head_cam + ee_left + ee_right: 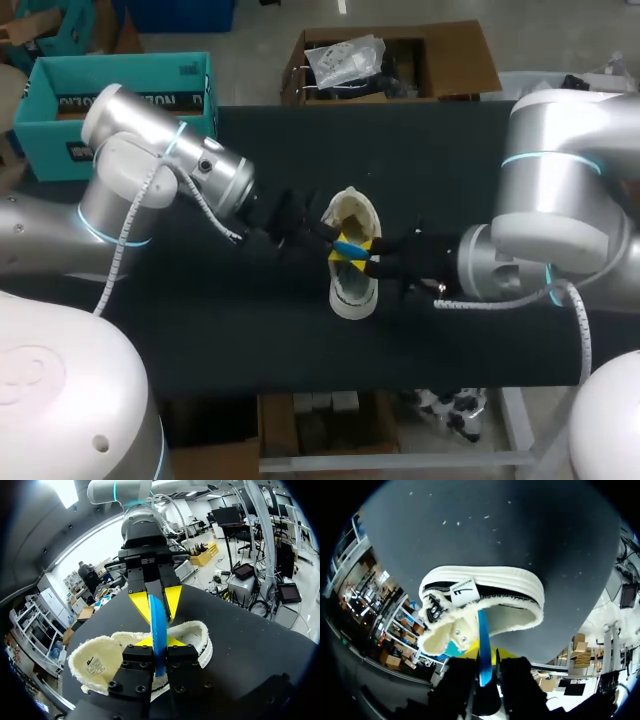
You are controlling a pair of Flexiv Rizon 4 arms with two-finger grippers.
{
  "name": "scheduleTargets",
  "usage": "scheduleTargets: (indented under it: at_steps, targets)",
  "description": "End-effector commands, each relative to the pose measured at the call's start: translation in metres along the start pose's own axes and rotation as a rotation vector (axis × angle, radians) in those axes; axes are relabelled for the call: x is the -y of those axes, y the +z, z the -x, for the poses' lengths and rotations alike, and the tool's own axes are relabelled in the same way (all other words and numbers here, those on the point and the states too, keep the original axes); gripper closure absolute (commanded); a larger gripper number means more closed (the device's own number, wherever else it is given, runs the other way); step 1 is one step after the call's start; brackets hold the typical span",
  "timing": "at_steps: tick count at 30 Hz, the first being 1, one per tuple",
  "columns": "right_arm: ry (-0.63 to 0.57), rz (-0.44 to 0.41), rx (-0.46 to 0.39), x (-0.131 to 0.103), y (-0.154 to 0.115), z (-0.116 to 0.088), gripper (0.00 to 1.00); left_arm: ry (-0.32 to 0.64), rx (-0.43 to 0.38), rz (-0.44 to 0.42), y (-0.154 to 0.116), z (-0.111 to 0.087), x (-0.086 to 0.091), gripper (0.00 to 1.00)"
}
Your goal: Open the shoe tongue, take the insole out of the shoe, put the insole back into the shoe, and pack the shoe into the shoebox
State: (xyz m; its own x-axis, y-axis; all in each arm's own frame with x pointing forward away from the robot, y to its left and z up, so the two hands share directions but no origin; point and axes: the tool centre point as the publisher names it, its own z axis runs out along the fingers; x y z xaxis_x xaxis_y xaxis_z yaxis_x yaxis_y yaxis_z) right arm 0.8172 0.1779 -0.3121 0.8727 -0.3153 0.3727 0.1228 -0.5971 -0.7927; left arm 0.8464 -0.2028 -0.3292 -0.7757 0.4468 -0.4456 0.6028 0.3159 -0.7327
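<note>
Dark table (200, 330) w/ a cream fleece-lined shoe (352, 288) lying mid-table. Left gripper (160, 642) & right gripper (485, 655) meet right over the shoe's opening, tip to tip. Left is pinched narrow & right is still closing on the blue insole (158, 612), which stands edge-on btwn them, just above the shoe. Insole's lower end is hidden behind the fingers, so can't tell if it touches the shoe.

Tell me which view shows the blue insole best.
Left wrist view: the blue insole shows edge-on, at its longest visible stretch. The right wrist view shows a shorter strip of the insole; the head view, only a small blue patch.
</note>
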Motion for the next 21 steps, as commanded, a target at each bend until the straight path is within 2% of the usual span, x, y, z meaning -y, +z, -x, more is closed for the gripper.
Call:
scheduleTargets:
  at_steps: [1,4,6,8,9,11,12,15,21]
  targets:
    - [0.001,-0.001,0.007,-0.002,0.008,-0.003,1.00,-0.004,0.006,-0.005,0.001,-0.002,-0.003,1.00]
    - [0.006,0.000,0.010,-0.006,0.013,-0.008,1.00,-0.014,0.006,-0.005,0.000,-0.002,-0.005,0.99]
    - [0.015,0.006,0.012,-0.009,0.016,-0.010,1.00,-0.028,0.009,-0.008,-0.001,0.000,-0.008,0.87]
    - [0.023,0.007,0.016,-0.012,0.018,-0.013,1.00,-0.047,0.011,-0.017,-0.003,0.001,-0.012,0.68]
    - [0.035,0.019,0.018,-0.013,0.019,-0.014,1.00,-0.058,0.016,-0.028,-0.006,0.003,-0.013,0.55]
    - [0.041,0.030,0.022,-0.014,0.020,-0.016,1.00,-0.068,0.022,-0.044,-0.013,0.005,-0.015,0.45]
    - [0.044,0.039,0.026,-0.014,0.020,-0.017,1.00,-0.071,0.023,-0.046,-0.016,0.004,-0.014,0.31]
    - [0.043,0.053,0.027,-0.013,0.018,-0.015,1.00,-0.097,0.016,-0.054,-0.025,0.002,-0.010,0.00]
    - [0.036,0.116,0.046,-0.008,0.011,-0.006,1.00,-0.192,0.007,-0.090,-0.051,0.002,0.003,0.00]
